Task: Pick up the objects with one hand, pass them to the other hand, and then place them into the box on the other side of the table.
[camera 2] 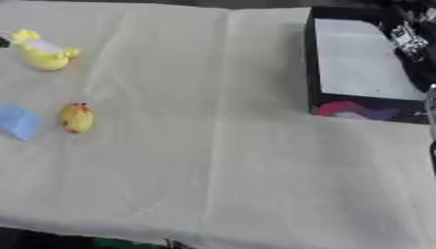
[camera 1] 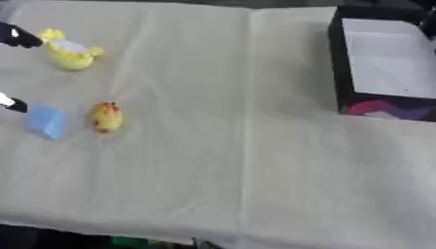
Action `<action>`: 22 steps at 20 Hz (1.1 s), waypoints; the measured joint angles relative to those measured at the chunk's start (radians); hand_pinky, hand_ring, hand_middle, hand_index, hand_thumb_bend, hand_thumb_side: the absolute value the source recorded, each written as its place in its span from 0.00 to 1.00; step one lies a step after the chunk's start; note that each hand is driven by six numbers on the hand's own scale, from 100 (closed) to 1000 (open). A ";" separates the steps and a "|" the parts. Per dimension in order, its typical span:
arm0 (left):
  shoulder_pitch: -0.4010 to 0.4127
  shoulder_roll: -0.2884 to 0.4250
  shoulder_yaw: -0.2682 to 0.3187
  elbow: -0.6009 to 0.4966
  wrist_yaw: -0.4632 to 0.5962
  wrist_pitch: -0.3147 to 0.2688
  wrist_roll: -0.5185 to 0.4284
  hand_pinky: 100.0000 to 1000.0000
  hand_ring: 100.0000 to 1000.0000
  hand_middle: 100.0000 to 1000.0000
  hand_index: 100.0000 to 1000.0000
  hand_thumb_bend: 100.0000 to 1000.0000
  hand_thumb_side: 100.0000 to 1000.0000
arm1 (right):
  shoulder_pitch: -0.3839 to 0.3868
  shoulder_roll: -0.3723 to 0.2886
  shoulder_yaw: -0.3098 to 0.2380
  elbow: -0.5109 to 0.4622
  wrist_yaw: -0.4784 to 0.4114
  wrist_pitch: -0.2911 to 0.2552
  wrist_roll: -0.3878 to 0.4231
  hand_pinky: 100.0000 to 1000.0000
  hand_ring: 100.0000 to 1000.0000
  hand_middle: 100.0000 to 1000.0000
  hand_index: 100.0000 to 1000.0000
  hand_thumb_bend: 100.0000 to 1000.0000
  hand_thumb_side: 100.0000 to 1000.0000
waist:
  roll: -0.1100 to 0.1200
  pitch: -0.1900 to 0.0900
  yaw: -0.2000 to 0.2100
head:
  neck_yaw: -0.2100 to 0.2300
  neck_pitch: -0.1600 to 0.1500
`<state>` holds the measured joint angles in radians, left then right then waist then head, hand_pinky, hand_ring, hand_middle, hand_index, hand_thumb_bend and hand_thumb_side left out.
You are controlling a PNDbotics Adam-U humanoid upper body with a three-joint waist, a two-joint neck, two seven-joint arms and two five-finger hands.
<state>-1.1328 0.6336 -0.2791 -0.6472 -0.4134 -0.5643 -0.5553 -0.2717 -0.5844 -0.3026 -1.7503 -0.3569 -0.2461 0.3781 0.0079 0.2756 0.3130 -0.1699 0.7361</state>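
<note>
Three objects lie on the left of the cream cloth: a yellow plush toy (camera 1: pixel 70 51) at the back, a light blue block (camera 1: pixel 47 121) nearer, and a small yellow-orange chick (camera 1: pixel 106 116) just right of the block. Two black fingertips of my left hand (camera 1: pixel 17 37) show at the left edge. One is beside the yellow plush, the other (camera 1: pixel 11 103) just left of the blue block. They are spread wide apart and hold nothing. My right hand (camera 2: pixel 408 39) shows as black and silver parts over the right side of the box (camera 2: pixel 312 73); its shape is unclear.
The box is black-walled with a white inside and a coloured front, and it stands at the back right. The cloth (camera 1: pixel 247 160) is creased down its middle. The table's near edge runs along the bottom of the view.
</note>
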 measured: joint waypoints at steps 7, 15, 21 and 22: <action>0.018 -0.002 -0.037 0.018 -0.031 0.004 -0.004 0.92 0.85 0.78 0.85 0.72 0.00 | 0.000 0.000 0.005 0.000 0.000 -0.004 0.004 0.92 1.00 1.00 1.00 0.00 0.51 | -0.002 0.000 -0.005 | -0.002 0.000; 0.042 -0.017 -0.096 0.020 -0.055 0.004 -0.004 0.92 0.86 0.78 0.84 0.73 0.00 | -0.001 0.001 0.009 0.004 0.001 -0.003 0.007 0.92 1.00 1.00 1.00 0.00 0.51 | -0.002 0.000 -0.010 | -0.012 0.000; 0.044 -0.018 -0.090 0.009 -0.095 0.004 -0.004 0.91 0.86 0.79 0.83 0.73 0.00 | 0.000 0.009 0.009 0.007 0.004 -0.001 0.010 0.92 1.00 1.00 1.00 0.00 0.51 | -0.002 0.000 -0.010 | -0.013 -0.001; 0.044 -0.018 -0.083 0.009 -0.102 0.004 -0.004 0.91 0.86 0.79 0.83 0.72 0.00 | 0.000 0.009 0.009 0.007 0.005 -0.001 0.010 0.92 1.00 1.00 1.00 0.00 0.51 | -0.002 0.000 -0.010 | -0.012 -0.001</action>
<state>-1.0890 0.6152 -0.3620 -0.6385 -0.5157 -0.5601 -0.5595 -0.2719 -0.5755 -0.2936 -1.7433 -0.3520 -0.2466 0.3881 0.0058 0.2756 0.3026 -0.1822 0.7353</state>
